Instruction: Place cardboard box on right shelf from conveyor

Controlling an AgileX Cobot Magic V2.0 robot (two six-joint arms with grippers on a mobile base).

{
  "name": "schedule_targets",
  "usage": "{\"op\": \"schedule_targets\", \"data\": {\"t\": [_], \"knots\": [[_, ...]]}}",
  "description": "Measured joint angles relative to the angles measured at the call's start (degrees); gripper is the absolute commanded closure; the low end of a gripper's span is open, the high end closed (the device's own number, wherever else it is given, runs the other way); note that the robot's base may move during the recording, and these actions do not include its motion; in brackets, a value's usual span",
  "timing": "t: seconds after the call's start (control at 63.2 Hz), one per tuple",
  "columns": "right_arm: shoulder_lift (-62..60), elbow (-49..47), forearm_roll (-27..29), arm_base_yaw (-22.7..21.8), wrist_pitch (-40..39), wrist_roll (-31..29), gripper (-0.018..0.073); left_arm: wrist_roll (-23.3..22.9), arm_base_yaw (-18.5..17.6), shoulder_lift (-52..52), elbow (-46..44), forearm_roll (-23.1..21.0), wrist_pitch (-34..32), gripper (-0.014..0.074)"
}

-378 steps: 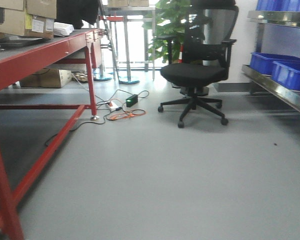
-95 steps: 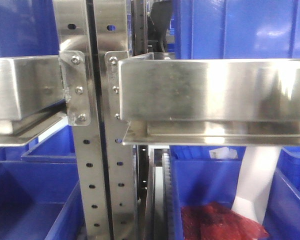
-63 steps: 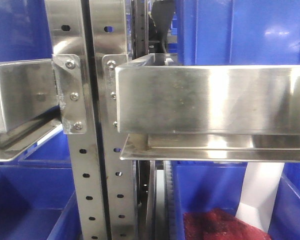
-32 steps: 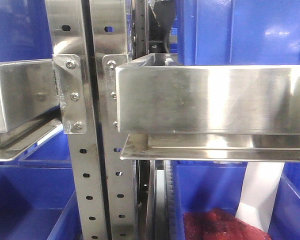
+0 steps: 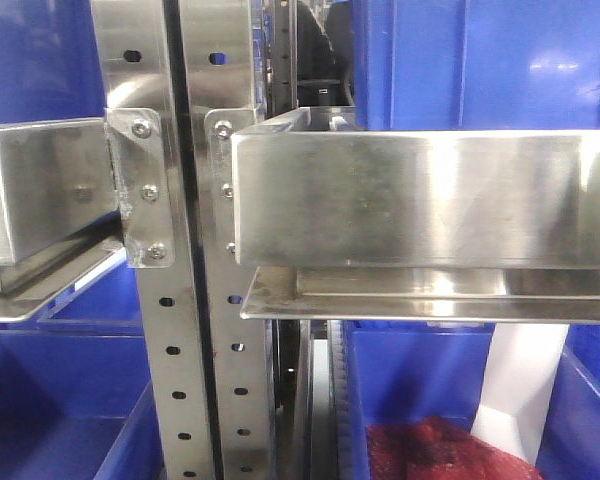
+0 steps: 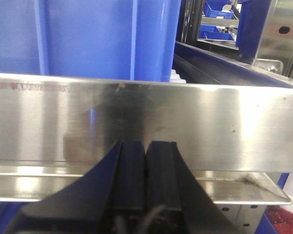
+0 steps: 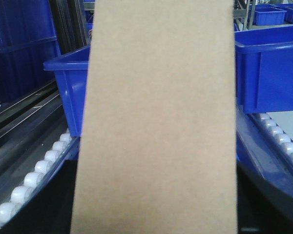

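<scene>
Before steel shelf lip (image 6: 210,122) | left hand (image 6: 145,170) fingers pressed together, empty

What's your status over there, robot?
Left claw shut, empty, facing a steel shelf lip. Right claw hidden; cardboard box fills its camera. Roller tracks and blue bins flank it.

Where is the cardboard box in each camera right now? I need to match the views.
Front view: not in it.
Left wrist view: not in it.
Right wrist view: the cardboard box fills the centre, top to bottom.
Shared landmark: the blue bins, seen in all three views.
</scene>
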Motion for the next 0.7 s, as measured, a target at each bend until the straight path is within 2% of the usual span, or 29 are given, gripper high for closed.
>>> {"op": "schedule_targets", "data": {"t": [0.158,0.269,0.491,0.697], "knots": [[2.2,-1.1,0.0,0.0,-1.1,-1.2,0.0356,0.0,0.0,0.0,0.0,0.0,0.0,0.0715],[7.1,-4.3,0.0,0.0,-1.6,-6.8,0.0356,0.0,0.0,0.0,0.0,0.0,0.0,0.0715],[19.4,-11.4,0.0,3.5,-2.4,-28.0,0.0356,0.0,0.0,0.0,0.0,0.0,0.0,0.0715],[28.0,-14.7,-0.5,7.2,-3.0,-55.1,0.0356,0.0,0.0,0.0,0.0,0.0,0.0,0.0715]]}}
